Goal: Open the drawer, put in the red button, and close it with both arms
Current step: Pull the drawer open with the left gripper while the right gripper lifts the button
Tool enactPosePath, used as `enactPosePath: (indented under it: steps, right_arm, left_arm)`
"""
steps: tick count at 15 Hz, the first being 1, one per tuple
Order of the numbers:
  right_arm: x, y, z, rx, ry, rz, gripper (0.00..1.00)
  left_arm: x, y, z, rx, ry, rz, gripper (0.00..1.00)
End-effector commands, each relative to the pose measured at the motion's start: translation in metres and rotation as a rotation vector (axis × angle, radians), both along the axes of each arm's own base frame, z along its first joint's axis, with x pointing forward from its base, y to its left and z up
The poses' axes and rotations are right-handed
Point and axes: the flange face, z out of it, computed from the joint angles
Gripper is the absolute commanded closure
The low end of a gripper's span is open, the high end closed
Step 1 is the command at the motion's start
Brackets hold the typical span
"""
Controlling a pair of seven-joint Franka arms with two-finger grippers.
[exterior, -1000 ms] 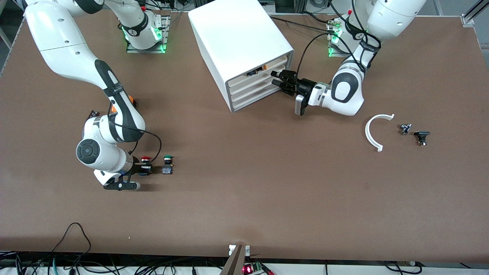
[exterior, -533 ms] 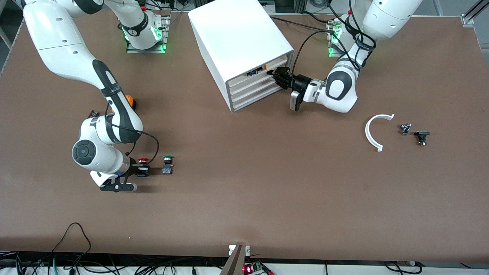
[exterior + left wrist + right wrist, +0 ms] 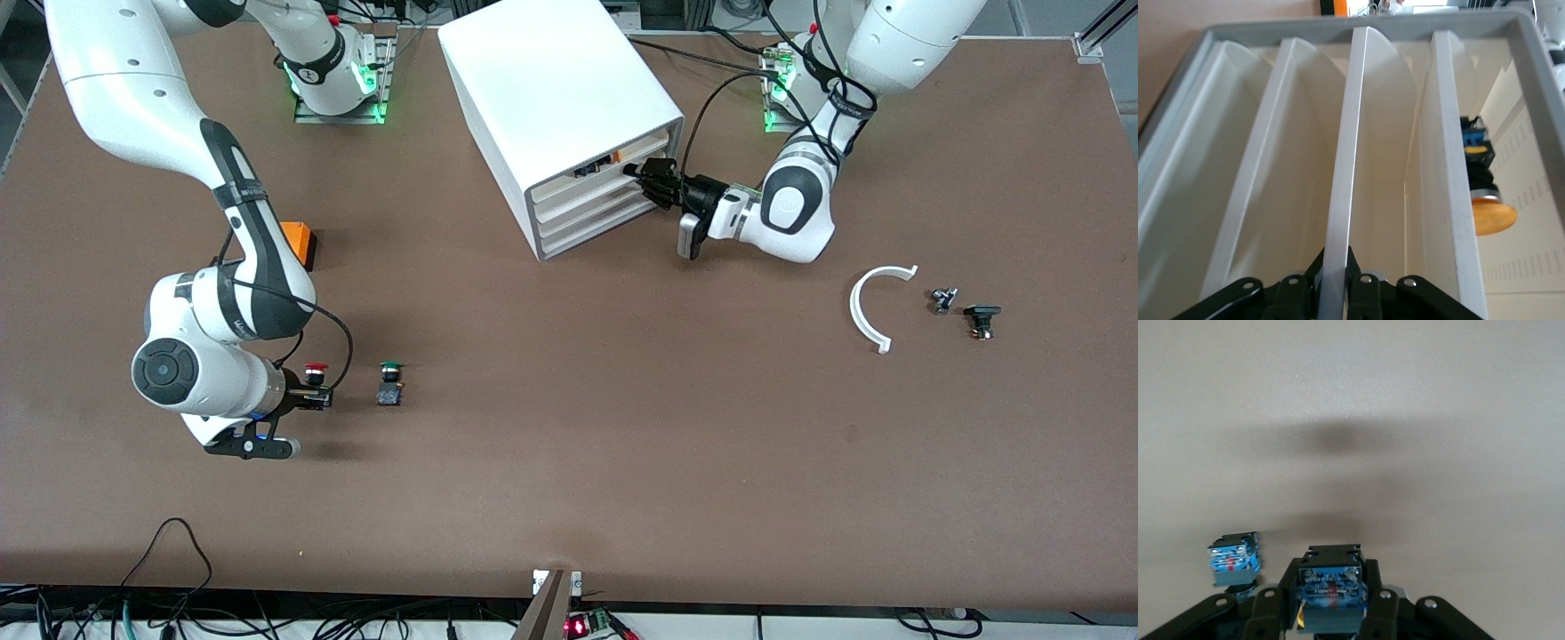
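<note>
Red button (image 3: pixel 315 368) clamped in right pincer (image 3: pixel 313 397), lifted over tabletop (image 3: pixel 569 427); green button (image 3: pixel 389 384) rests at its 3 o'clock.
Left pincer (image 3: pixel 647 181) pinched shut on drawer (image 3: pixel 1338 193) front lip. Recommend a straight outward pull, button held level until the tray is open.

Bare table (image 3: pixel 569 400) lies open between the green button (image 3: pixel 389 382) and the cabinet (image 3: pixel 569 116).

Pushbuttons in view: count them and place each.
3. The red button is in the right claw, the green button stands on the table beside it, and an orange-capped button lies inside the cabinet.
</note>
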Motion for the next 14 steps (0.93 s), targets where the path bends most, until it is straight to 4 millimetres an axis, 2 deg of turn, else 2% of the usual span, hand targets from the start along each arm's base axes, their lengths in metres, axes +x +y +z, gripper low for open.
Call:
enactPosePath:
  steps: [1,3,6,8,10,12,14]
  right_arm:
    - [0.001,0.024,0.026,-0.056,0.004,-0.074,1.0]
    - [-0.003,0.046,0.037,-0.07,0.009,-0.138,1.0]
    - [-0.011,0.083,0.051,-0.085,0.007,-0.21,1.0]
    - [-0.017,0.105,0.054,-0.081,0.001,-0.27,1.0]
    - [-0.026,0.137,0.062,-0.089,-0.013,-0.318,1.0]
    - [-0.032,0.161,0.081,-0.088,-0.025,-0.369,1.0]
    - [-0.046,0.19,0.086,-0.093,-0.016,-0.416,1.0]
  left_arm:
    - [0.031,0.015,0.014,0.01,0.016,0.071,1.0]
    - [0.049,0.019,0.022,0.02,0.021,0.093,1.0]
    - [0.078,0.037,0.028,0.047,0.013,0.107,1.0]
    - [0.101,0.061,0.025,0.072,0.006,0.109,1.0]
    - [0.121,0.079,0.018,0.082,-0.008,0.114,1.0]
    - [0.133,0.087,0.014,0.088,-0.015,0.119,1.0]
    - [0.146,0.099,0.01,0.089,-0.023,0.135,1.0]
